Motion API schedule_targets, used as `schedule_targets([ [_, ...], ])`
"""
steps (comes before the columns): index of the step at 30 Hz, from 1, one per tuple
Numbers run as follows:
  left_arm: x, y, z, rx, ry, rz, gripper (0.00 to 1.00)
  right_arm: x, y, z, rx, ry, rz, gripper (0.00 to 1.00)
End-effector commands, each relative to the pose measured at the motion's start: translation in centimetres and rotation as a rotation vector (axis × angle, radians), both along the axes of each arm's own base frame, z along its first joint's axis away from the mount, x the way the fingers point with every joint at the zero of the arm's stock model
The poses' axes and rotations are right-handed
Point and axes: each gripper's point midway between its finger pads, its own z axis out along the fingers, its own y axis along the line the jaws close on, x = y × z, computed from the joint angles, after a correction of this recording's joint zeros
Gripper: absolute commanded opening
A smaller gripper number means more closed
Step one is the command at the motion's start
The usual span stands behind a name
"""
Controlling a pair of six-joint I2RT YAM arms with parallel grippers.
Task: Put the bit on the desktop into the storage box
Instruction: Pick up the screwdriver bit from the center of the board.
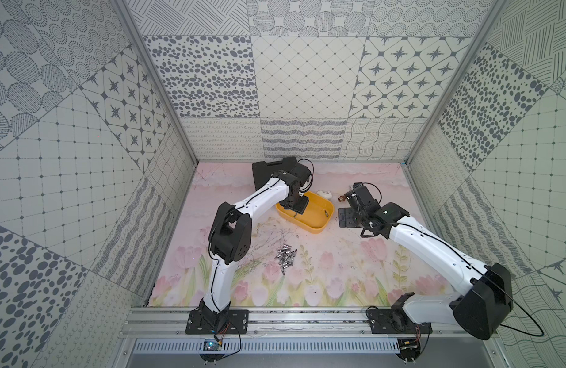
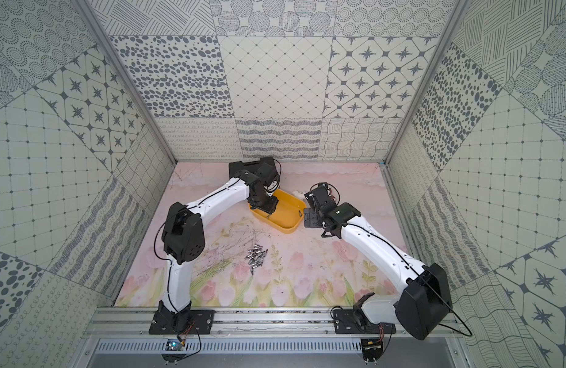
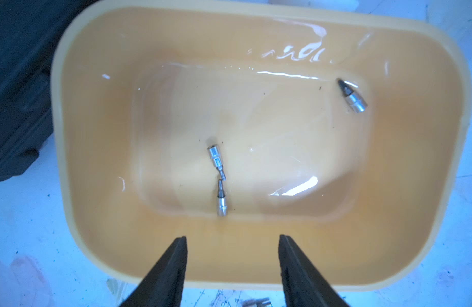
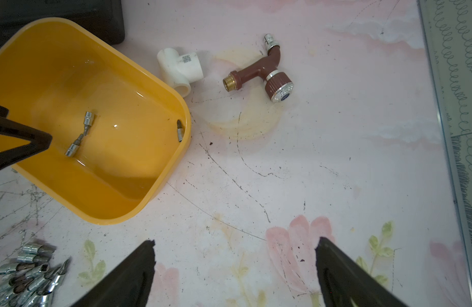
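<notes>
- the left gripper (image 3: 232,238) is being held low over the storage box (image 3: 57,87), its jaws being kept apart with nothing between them, so a drop into the box is being judged the step in hand
- a pair of bits (image 3: 216,160) is being contained tip to tip near the middle of the box floor, and a third bit (image 3: 353,94) is being cradled where the floor bends up into the wall, probably because the sloped sides are steering loose pieces inward
- the pile of bits (image 1: 286,255) is being left on the desktop, well apart from the box and nearer the arm bases, so the task is being judged far from finished
- the right gripper (image 4: 236,242) is being held over bare desktop beside the box, jaws being kept wide and empty, seemingly being parked clear of the left arm's path
- the white pipe tee (image 4: 180,69), brown tap (image 4: 261,71) and black tool case (image 1: 262,173) are being left alone beyond the box, being no part of the job
</notes>
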Motion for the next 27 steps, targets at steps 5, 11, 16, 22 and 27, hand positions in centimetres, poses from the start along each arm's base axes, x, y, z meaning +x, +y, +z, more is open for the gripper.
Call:
schedule_targets([
  [5, -3.2, 2.7, 3.8, -0.069, -0.084, 0.078, 0.66, 0.2, -0.6, 0.8, 0.017, -0.047, -0.026, 0.97],
  [11, -6.4, 5.2, 4.5, -0.075, -0.096, 0.122, 0.82, 0.4, -0.6, 1.0, 0.023, -0.064, -0.031, 0.96],
  [16, -9.7, 5.9, 4.4, -0.123, -0.051, 0.133, 0.89, 0.6, -0.4, 1.1, 0.035, -0.069, -0.032, 0.97],
  [22, -13.9, 8.0, 2.6, -0.104, 0.031, 0.168, 0.88, 0.7, -0.1, 1.1, 0.063, -0.078, -0.036, 0.97],
  [27, -17.2, 9.4, 2.3, -0.081, 0.092, 0.191, 0.85, 0.8, 0.0, 1.1, 0.068, -0.079, -0.035, 0.97],
])
